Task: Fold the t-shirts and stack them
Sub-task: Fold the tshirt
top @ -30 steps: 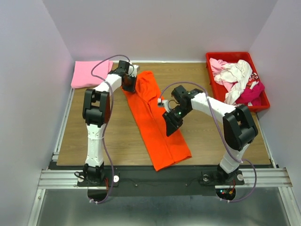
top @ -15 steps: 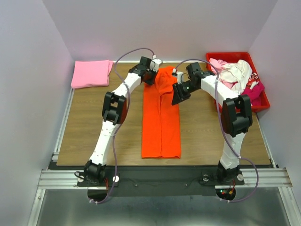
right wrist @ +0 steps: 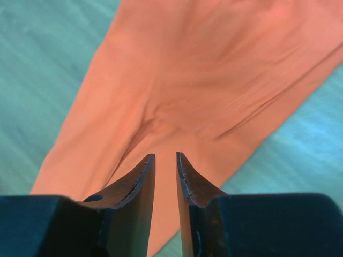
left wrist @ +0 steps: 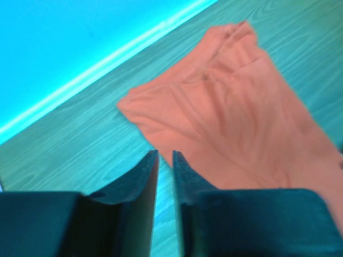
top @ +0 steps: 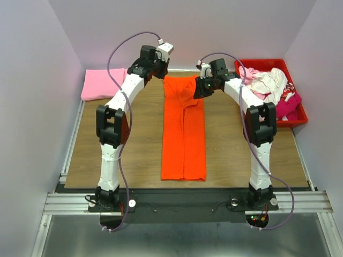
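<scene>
Orange shirt [top: 183, 134] is lying left of the crate [top: 261, 62] as a lengthwise-folded strip, with cross-folds outstanding. Pink shirt [top: 103, 84] is sitting folded farther left; other shirts [top: 270, 85] are lying crumpled inside the crate. Wrist views are showing left gripper [left wrist: 163, 155] and right gripper [right wrist: 165, 156] barely parted and empty, by the strip's crate-side end. Top view alone is showing the crate.

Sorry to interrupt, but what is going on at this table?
Two arms are folding t-shirts. The orange t-shirt lies as a narrow strip down the table. The left end effector and right end effector hover at its far end, jaws barely apart, holding nothing. A folded pink t-shirt sits at the far left; more shirts wait in the red crate.
</scene>
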`<action>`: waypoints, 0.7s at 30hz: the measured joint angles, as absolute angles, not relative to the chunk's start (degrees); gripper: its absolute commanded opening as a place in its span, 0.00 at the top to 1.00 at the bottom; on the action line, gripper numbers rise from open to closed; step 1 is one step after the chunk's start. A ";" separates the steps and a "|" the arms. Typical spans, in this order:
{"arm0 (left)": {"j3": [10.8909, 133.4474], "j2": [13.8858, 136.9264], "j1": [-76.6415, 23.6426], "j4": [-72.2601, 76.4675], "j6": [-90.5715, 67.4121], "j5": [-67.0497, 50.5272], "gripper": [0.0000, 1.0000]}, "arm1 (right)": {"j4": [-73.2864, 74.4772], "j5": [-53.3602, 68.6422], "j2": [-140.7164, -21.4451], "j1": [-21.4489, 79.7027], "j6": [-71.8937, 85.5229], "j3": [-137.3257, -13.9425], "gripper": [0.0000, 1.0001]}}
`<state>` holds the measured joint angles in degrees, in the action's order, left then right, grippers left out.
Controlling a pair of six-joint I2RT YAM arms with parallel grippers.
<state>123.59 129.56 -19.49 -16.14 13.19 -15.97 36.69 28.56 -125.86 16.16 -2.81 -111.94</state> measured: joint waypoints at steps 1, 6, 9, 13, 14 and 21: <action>122.21 127.81 -19.44 -15.42 12.53 -16.97 0.84 | 36.21 28.01 -126.34 16.05 -2.50 -112.42 0.75; 114.59 126.17 -20.05 -13.06 7.38 -24.38 0.88 | 34.79 26.37 -128.81 15.70 0.05 -112.92 0.78; 110.59 128.05 -20.29 -13.21 3.90 -27.92 0.91 | 34.11 25.56 -130.28 15.66 1.23 -112.79 0.78; 106.74 131.00 -20.60 -12.60 -0.95 -31.16 0.91 | 32.88 24.53 -132.51 15.66 2.37 -112.77 0.78; 106.02 131.85 -20.62 -12.53 -2.20 -31.70 0.91 | 32.60 24.27 -133.08 15.66 2.46 -112.77 0.78; 105.69 135.11 -20.03 -11.25 -7.03 -31.31 0.93 | 30.96 24.38 -138.52 15.38 4.45 -115.63 0.78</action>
